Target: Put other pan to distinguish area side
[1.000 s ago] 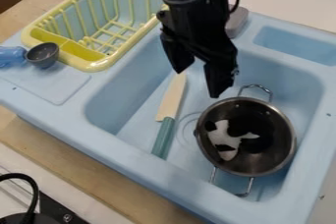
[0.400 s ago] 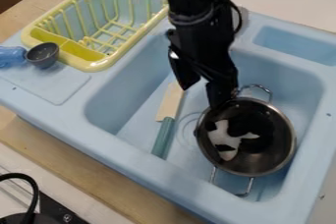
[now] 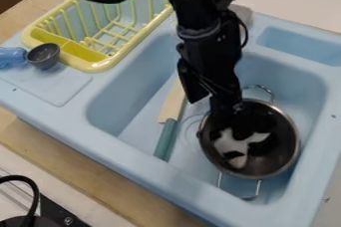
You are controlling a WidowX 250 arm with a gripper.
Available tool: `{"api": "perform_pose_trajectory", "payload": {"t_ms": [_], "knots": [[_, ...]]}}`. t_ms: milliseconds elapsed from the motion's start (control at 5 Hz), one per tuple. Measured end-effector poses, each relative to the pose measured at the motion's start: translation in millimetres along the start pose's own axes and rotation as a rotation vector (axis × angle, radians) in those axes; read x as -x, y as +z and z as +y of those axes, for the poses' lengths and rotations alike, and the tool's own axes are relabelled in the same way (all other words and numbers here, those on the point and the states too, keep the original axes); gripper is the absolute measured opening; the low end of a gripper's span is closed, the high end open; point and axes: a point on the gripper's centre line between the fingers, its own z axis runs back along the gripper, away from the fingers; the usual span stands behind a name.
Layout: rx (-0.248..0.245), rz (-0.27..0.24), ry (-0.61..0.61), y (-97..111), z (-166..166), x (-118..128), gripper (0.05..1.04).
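The pincer is hanging released over the upper-left edge of the two-handled steel pan, its fingers standing apart. The outer finger is pointing down beside the pan, while the inner finger is reaching over the rim. The pan is sitting in the right part of the blue sink, holding a black-and-white item.

The step in hand is looking like a grasp on the rim. Doing it well is meaning keeping the wall centred between the fingers, lowering until both sides are having good overlap with the metal, and only then closing squarely. The upper wire handle is standing near, so the pincer is needing to avoid catching it. The toy knife is lying to the left, and the outer finger is wanting to stay off its blade.

Because the grip is coming at one edge, the pan is likely to be hanging tilted once raised; a slow, straight lift is suiting it best, keeping the loose item inside and the lower handle from scraping the sink wall. The wording is leaving the target side unclear, so the carry is calling for care.
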Motion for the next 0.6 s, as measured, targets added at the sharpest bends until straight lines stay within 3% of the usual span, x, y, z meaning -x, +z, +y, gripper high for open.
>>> {"api": "perform_pose_trajectory", "payload": {"t_ms": [200, 600], "knots": [[0.011, 0.029, -0.015, -11.6, -1.6, 0.0, 0.950], [0.023, 0.012, -0.013, -12.0, -3.8, -2.9, 0.403]]}}
